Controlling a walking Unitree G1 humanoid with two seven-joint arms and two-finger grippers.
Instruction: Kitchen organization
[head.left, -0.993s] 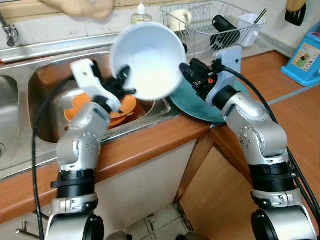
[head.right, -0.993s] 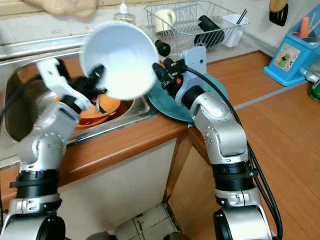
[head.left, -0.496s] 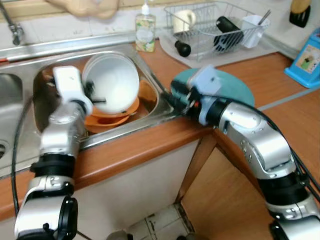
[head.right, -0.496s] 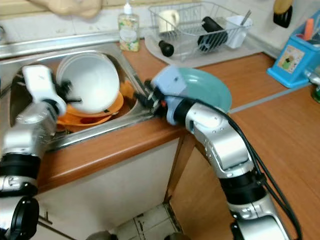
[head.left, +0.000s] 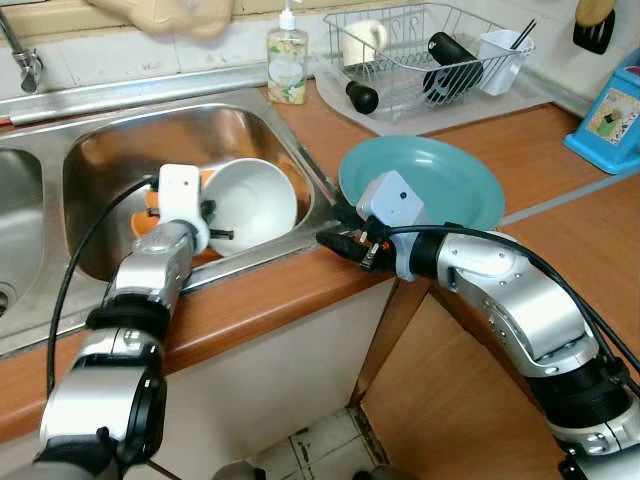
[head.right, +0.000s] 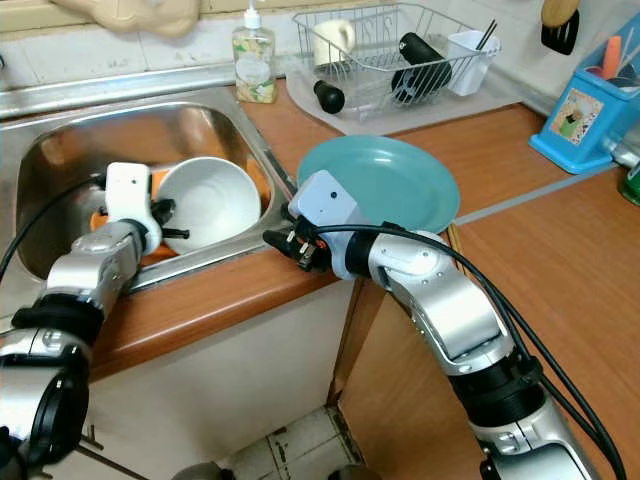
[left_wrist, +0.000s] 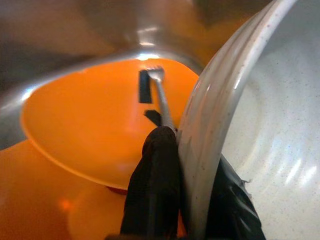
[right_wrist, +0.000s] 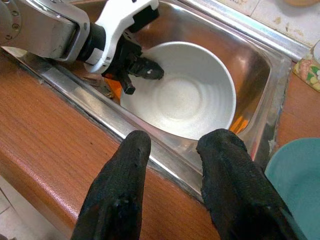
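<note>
A white bowl (head.left: 255, 205) lies tilted in the right sink basin (head.left: 120, 150), resting on orange dishes (head.left: 150, 200). My left gripper (head.left: 222, 220) is shut on the bowl's rim; in the left wrist view one black finger (left_wrist: 155, 185) sits outside the rim (left_wrist: 210, 130) and the other inside. An orange bowl (left_wrist: 90, 125) beyond holds a fork (left_wrist: 161, 92). My right gripper (head.left: 335, 240) hovers low over the counter edge beside the sink, open, with nothing between its fingers (right_wrist: 125, 185). A teal plate (head.left: 440, 180) lies on the counter behind it.
A wire dish rack (head.left: 430, 50) with a cup, a black bottle and a utensil holder stands at the back. A soap bottle (head.left: 286, 65) is by the sink's back corner. A blue box (head.left: 612, 115) sits at far right. A faucet (head.left: 20, 55) is at far left.
My left gripper has lowered the white bowl from high above the counter down into the sink onto the orange dishes. My right gripper has swung from the teal plate to the sink's edge.
</note>
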